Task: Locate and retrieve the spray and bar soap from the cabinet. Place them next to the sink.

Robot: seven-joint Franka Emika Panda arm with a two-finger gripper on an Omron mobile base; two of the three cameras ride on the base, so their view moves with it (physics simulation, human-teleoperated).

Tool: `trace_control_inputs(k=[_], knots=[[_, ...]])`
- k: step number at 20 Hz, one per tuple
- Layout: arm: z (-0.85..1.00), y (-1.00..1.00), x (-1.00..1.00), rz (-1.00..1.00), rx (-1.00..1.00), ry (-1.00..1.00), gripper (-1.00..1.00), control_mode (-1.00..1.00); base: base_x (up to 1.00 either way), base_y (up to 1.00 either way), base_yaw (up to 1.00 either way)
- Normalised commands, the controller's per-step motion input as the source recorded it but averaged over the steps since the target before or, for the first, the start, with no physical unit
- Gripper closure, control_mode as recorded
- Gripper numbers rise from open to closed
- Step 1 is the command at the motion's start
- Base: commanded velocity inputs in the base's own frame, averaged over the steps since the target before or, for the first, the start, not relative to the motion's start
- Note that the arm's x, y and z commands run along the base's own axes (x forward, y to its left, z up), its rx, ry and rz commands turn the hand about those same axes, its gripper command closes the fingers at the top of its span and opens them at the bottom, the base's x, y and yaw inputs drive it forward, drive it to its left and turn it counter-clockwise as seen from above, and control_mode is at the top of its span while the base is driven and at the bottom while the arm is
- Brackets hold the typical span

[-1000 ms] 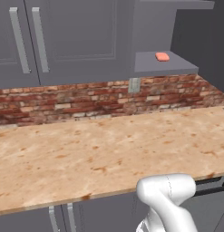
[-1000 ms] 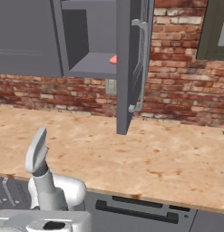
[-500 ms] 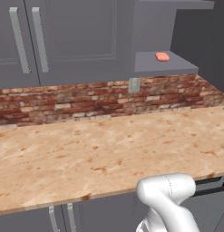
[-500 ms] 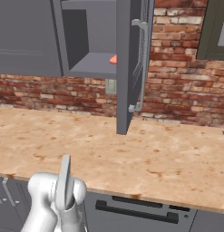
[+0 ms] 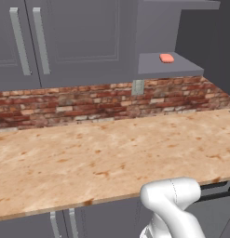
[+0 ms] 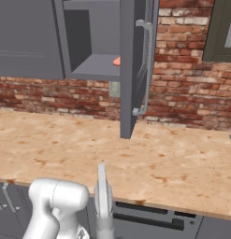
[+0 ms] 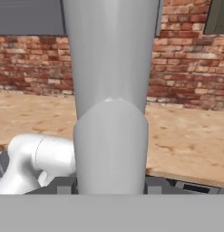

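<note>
I hold the pale spray bottle (image 7: 111, 113) clamped upright in my pincer (image 7: 111, 188), low before the counter (image 5: 88, 158); I carry it level toward the sink while the pink soap (image 5: 166, 58) waits on the cabinet shelf (image 5: 181, 67)

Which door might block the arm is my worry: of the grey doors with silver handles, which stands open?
The grey door right of the dark shelf niche, swung out edge-on over the counter; the two left doors sit flush shut.
</note>
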Motion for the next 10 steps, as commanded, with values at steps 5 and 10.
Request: trace_control_inputs(k=[5, 10], knots=[[-0.01, -0.28, 0.37, 0.0, 0.0, -0.01, 1.0, -1.0, 0.0, 0.0, 0.0], [-0.05, -0.33, 0.55, 0.0, 0.0, -0.04, 1.0, -1.0, 0.0, 0.0, 0.0]])
